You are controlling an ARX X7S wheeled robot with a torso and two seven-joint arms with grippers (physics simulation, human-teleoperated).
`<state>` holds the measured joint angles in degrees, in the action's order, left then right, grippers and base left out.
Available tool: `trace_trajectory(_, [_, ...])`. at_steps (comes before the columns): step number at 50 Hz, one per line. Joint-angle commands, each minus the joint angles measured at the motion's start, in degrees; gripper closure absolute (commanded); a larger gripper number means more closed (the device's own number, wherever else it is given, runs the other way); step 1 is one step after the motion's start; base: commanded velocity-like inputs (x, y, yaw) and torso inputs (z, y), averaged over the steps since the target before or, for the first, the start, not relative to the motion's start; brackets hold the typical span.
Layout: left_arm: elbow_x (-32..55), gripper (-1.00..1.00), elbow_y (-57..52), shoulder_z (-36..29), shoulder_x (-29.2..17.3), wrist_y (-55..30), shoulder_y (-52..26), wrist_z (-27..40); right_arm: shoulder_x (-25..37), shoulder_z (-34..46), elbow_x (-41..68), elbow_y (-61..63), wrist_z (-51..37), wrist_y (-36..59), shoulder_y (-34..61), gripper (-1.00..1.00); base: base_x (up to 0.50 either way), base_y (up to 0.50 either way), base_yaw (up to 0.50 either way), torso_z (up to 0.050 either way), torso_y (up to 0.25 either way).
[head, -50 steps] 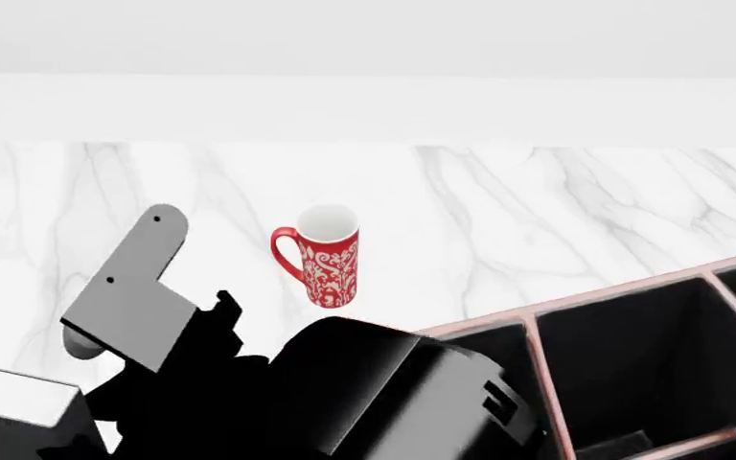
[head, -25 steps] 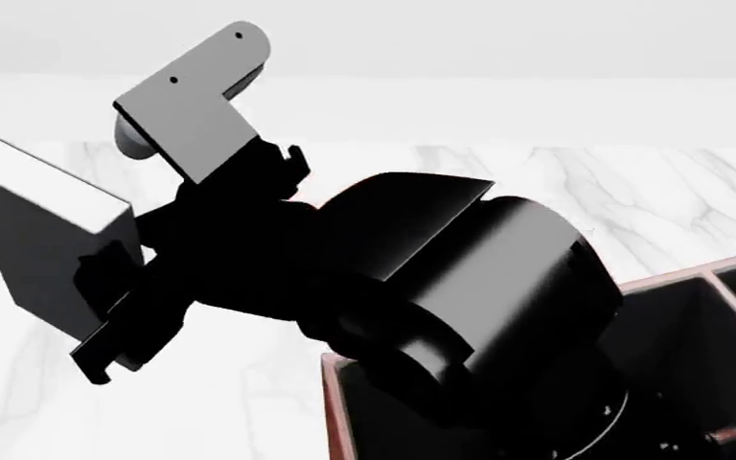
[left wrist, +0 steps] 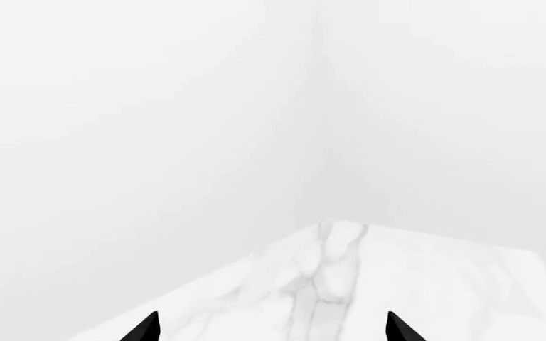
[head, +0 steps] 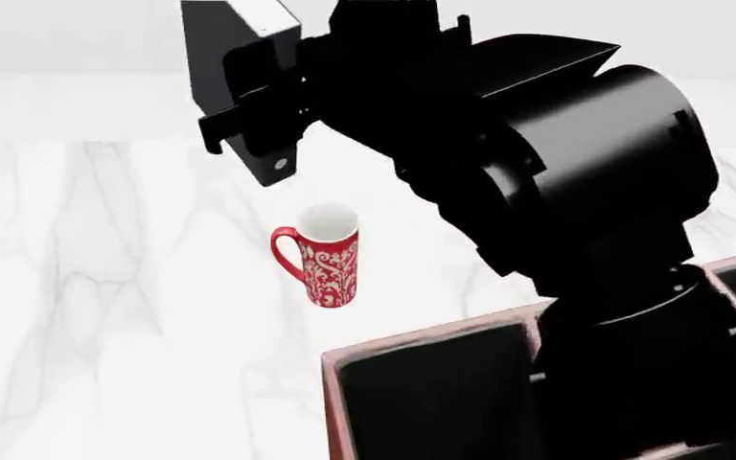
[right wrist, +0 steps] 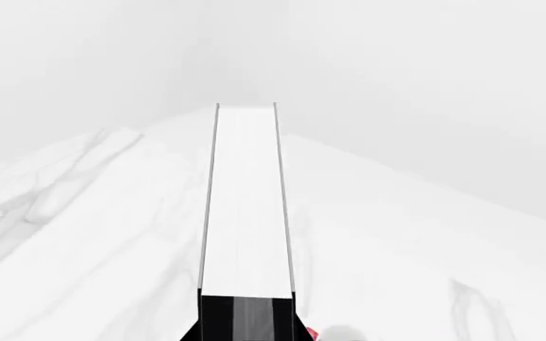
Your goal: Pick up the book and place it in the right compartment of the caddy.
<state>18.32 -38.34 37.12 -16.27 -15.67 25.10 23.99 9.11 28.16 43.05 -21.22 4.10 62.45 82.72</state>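
High above the marble counter, the black book [head: 230, 59] with white page edges is clamped in my right gripper [head: 265, 115]. In the right wrist view the book [right wrist: 247, 213] runs straight out from between the black fingers of the right gripper [right wrist: 247, 323], its page edges facing the camera. The caddy [head: 420, 336], reddish-brown with black compartments, sits at the near right and is largely hidden by my right arm. My left gripper [left wrist: 271, 330] is open, with only its two fingertips showing and nothing between them. It does not show in the head view.
A red patterned mug [head: 327, 255] stands on the white marble counter [head: 112, 316], below the raised book and just beyond the caddy's far-left corner. A white wall runs behind the counter. A sliver of the mug [right wrist: 335, 334] shows in the right wrist view.
My right arm has swung the book up and to the right, from the lower left of the head view to its top. The mug, hidden half a second ago, shows again.
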Motion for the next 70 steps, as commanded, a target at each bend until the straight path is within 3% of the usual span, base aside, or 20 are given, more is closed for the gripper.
trace_trajectory(1, [0.4,-1.00,-0.2,-0.3,-0.4,-0.1,-0.2,-0.2,1.2,-3.1,-4.8,-9.4,-2.6,-4.8,4.2,1.00,0.00,0.00,0.00,0.000,0.000])
trace_trajectory(15, [0.2,-1.00,-0.3,-1.3,-0.9,-1.2,-0.6,0.1,4.1,-1.6,-10.9,-16.6,-5.7,-11.5,5.1,1.00,0.00,0.00,0.00,0.000,0.001])
trace_trajectory(34, [0.1,-1.00,-0.1,-1.2,-0.9,-1.3,-0.3,0.6,11.1,-6.2,-11.1,-11.6,-15.4,-5.4,5.9,1.00,0.00,0.00,0.00,0.000,0.002])
trace_trajectory(49, [0.6,-1.00,-0.6,-0.7,-1.0,-1.4,0.0,0.7,16.8,-15.7,-8.7,-2.4,-27.9,3.1,2.2,1.00,0.00,0.00,0.00,0.001,0.001])
trace_trajectory(70, [0.5,-1.00,-0.7,-1.3,-1.4,-1.8,-0.2,0.9,20.3,-20.0,-8.1,-0.2,-33.0,7.3,-0.5,1.00,0.00,0.00,0.00,0.000,0.001])
